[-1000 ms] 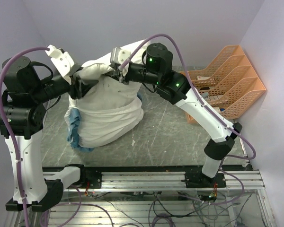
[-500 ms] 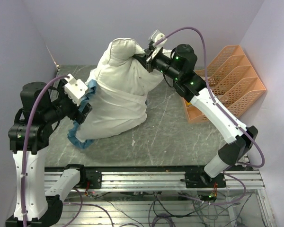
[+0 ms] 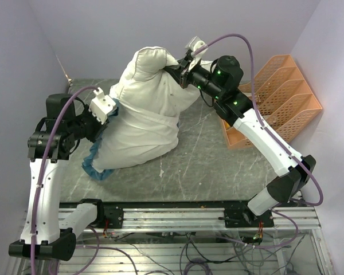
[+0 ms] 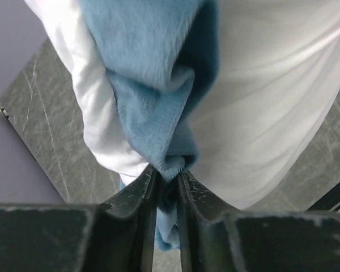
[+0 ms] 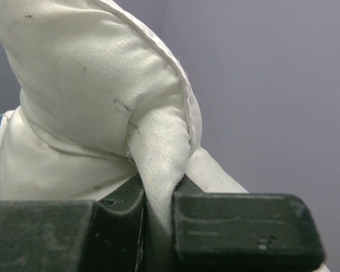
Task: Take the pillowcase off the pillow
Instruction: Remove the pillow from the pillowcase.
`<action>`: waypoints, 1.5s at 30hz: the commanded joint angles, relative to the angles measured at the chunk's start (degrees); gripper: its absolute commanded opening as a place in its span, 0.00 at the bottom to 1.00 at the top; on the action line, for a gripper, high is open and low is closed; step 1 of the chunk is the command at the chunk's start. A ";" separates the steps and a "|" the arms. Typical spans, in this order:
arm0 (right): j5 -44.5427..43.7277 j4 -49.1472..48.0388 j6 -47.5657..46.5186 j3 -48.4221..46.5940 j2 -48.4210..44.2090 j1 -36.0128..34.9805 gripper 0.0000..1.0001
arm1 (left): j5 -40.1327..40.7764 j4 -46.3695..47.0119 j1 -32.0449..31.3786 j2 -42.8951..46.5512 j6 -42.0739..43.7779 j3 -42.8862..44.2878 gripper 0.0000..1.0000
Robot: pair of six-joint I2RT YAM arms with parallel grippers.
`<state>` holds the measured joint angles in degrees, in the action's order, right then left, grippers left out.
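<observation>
Top external view: pale lilac walls (image 3: 103, 28) close in a dark grey, white-veined table (image 3: 212, 166), with a metal rail (image 3: 178, 215) along its near edge. On the left, the left gripper (image 3: 105, 116) meets the pillowcase (image 3: 139, 134), which sits inside out, white side showing, bunched round the lower half of the pillow (image 3: 146, 71). Its teal ruffled edge (image 3: 95, 163) trails on the table at the near left. The left wrist view shows the left gripper (image 4: 167, 177) with its fingers (image 4: 137, 195) pinched on a fold of that teal edge (image 4: 153, 85). The pillow stands tilted at the table's middle, its top lifted toward the far wall. The right gripper (image 3: 181, 71) has its fingers clamped on the pillow's top corner; the right wrist view shows the right gripper (image 5: 158, 195) nipping the off-white, speckled fabric (image 5: 85, 85). At the far right stands an orange tiered tray rack (image 3: 278, 94).
</observation>
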<state>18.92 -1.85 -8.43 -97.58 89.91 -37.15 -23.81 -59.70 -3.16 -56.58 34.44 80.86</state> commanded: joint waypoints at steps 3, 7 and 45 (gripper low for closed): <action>-3.25 -5.49 4.89 -0.10 -1.49 4.46 0.00 | 1.95 1.00 1.08 1.18 3.27 -5.94 0.20; -5.41 -8.25 8.21 0.79 -1.65 8.05 0.00 | 5.20 2.03 3.48 1.37 7.05 -10.96 0.08; 2.22 -21.04 19.53 -7.74 4.99 -1.41 0.00 | -37.53 -8.97 25.36 -9.67 3.51 29.16 0.99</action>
<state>20.05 -18.85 13.82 -100.05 93.17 -34.39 -43.24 -77.71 22.83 -66.96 62.50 108.47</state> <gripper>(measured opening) 0.058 0.992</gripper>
